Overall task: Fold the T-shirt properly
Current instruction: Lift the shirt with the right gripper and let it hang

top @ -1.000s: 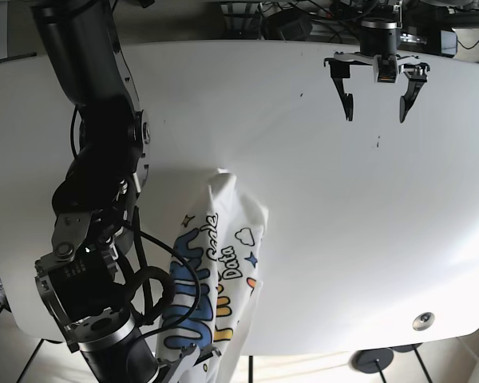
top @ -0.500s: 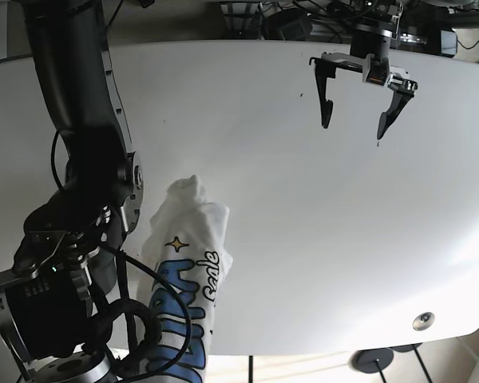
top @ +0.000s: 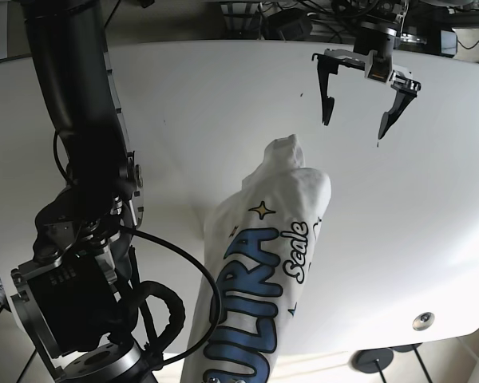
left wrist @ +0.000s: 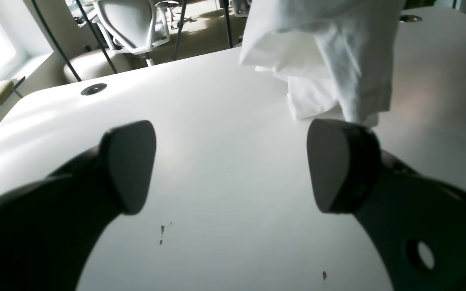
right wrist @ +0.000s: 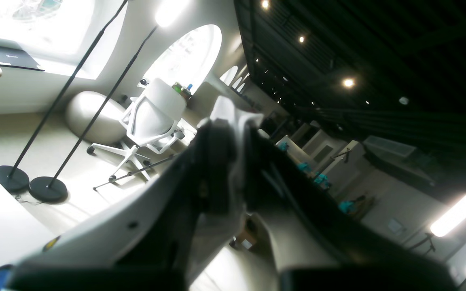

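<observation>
- The T-shirt (top: 259, 279) hangs bunched in a long roll over the table (top: 223, 104), print side up, its lower end near the table's middle and its upper end at the near edge.
- Right gripper (right wrist: 237, 161) — fingers together, clamped on a fold of white shirt cloth.
- Left gripper (top: 358, 121) — fingers apart, empty, hovering above the far side of the table, well apart from the shirt.
- In the left wrist view the shirt (left wrist: 330, 60) dangles beyond the right fingertip (left wrist: 338, 165).
</observation>
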